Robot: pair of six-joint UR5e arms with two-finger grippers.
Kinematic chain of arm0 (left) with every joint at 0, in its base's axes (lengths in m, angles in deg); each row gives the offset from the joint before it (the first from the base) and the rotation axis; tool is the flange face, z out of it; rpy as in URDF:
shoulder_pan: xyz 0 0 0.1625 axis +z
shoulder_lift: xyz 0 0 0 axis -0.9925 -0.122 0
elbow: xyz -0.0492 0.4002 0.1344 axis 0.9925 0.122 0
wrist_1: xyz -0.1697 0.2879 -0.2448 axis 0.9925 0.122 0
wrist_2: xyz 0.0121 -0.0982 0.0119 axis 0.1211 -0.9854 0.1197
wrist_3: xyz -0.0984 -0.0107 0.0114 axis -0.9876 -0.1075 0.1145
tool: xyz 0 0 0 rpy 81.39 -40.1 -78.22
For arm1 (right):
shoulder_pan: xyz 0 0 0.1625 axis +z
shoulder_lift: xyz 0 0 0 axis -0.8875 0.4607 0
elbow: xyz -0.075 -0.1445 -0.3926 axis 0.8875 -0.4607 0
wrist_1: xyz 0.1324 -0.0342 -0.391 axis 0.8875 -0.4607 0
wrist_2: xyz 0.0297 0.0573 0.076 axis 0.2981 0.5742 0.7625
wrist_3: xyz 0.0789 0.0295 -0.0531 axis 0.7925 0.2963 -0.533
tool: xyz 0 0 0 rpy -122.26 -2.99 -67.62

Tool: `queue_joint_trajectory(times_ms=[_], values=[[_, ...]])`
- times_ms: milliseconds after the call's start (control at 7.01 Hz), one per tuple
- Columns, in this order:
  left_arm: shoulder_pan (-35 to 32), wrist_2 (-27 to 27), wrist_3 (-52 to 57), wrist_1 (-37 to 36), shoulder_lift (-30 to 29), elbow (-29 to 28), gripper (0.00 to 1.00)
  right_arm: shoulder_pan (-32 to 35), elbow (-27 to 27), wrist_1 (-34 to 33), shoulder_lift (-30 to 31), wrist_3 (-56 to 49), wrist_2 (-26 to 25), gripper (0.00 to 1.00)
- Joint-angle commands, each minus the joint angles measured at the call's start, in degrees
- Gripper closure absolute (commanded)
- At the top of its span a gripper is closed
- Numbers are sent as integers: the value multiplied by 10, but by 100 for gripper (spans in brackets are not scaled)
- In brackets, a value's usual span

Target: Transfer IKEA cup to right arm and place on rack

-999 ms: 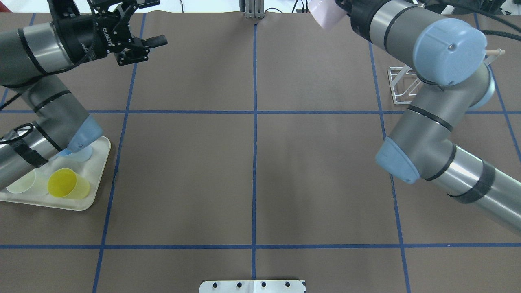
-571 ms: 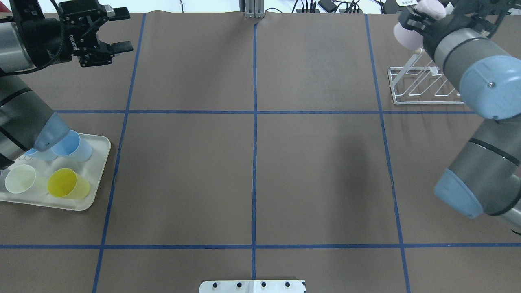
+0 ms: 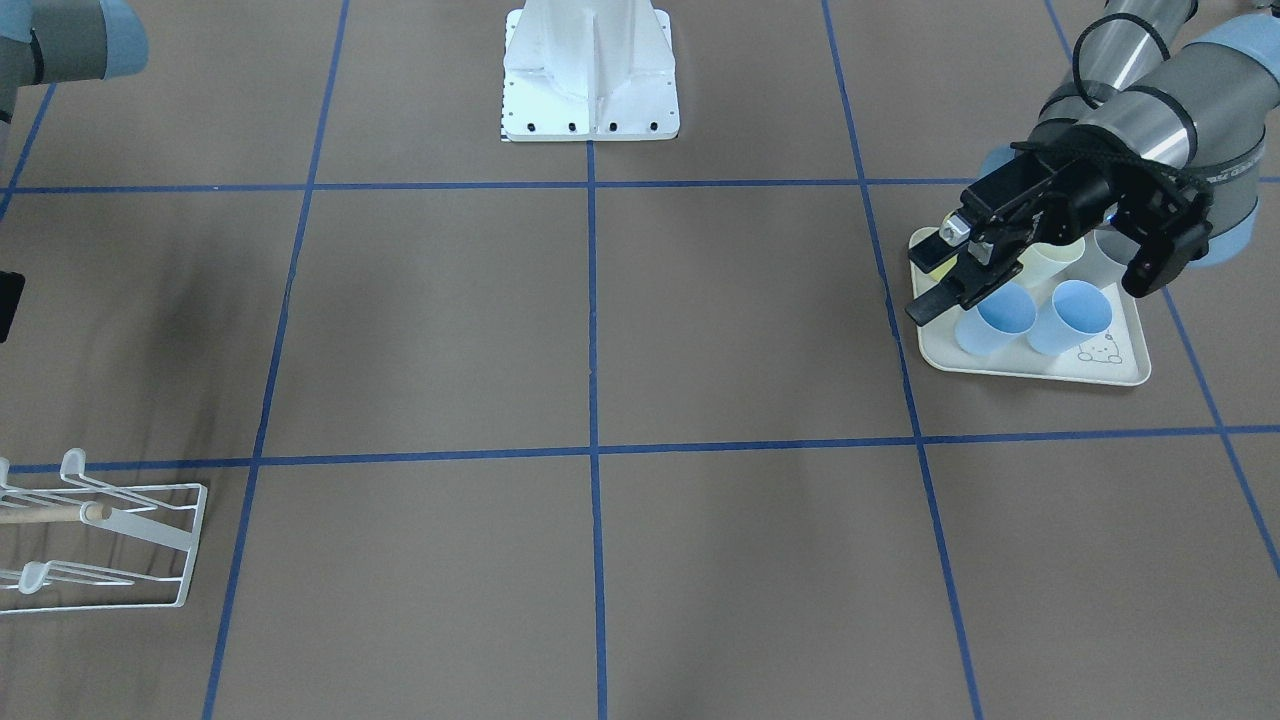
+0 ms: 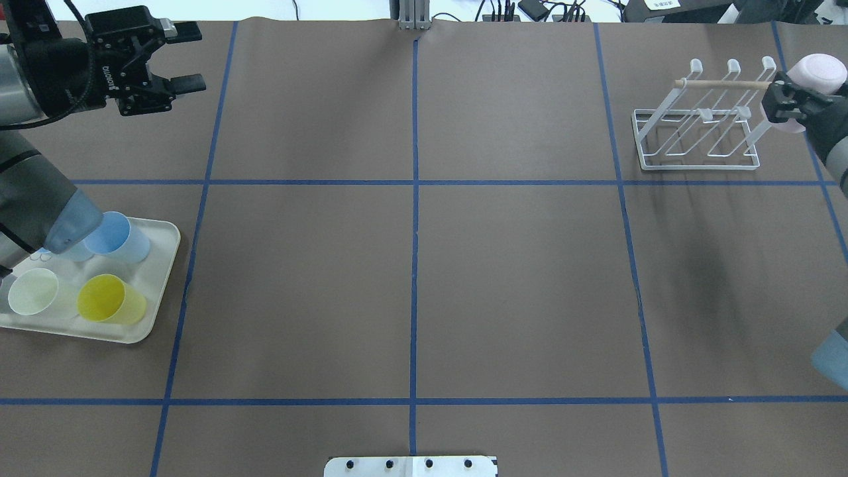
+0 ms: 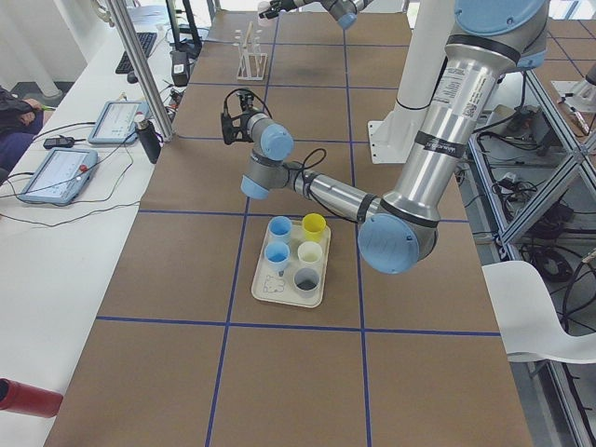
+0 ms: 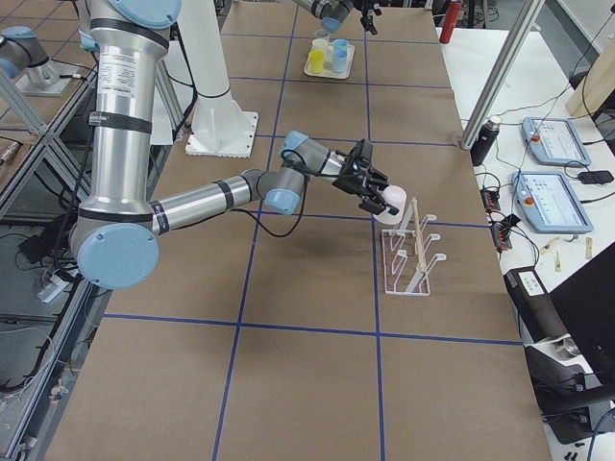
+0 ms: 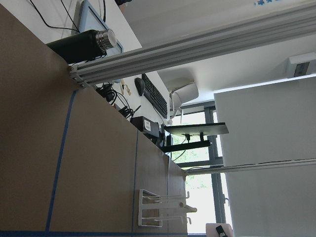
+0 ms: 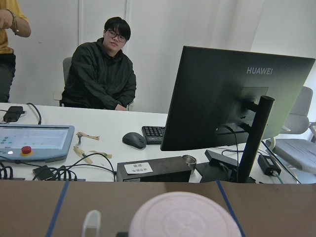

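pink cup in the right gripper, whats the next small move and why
Probably ease the right gripper across until the pink cup sits over the nearest prong of the rack, then lower it. The cup is held beside the rack's end, near the dowel tip, and is on no prong yet. The three top prongs are bare.

Pale pink cup (image 4: 820,70) beside white rack (image 4: 695,126)

Overhead, front cams: shared rack (image 4: 699,122)
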Motion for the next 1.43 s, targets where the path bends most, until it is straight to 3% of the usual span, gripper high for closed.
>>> queue_joint_trajectory(times_ms=[0, 428, 1284], values=[[1, 2, 0, 0, 4, 1, 0, 38, -90, 108, 5, -46, 32, 100], [4, 2, 0, 1, 5, 1, 0, 49, -139, 110, -31, -50, 55, 100], [4, 2, 0, 3, 16, 1, 0, 48, -151, 110, -46, -50, 55, 100]])
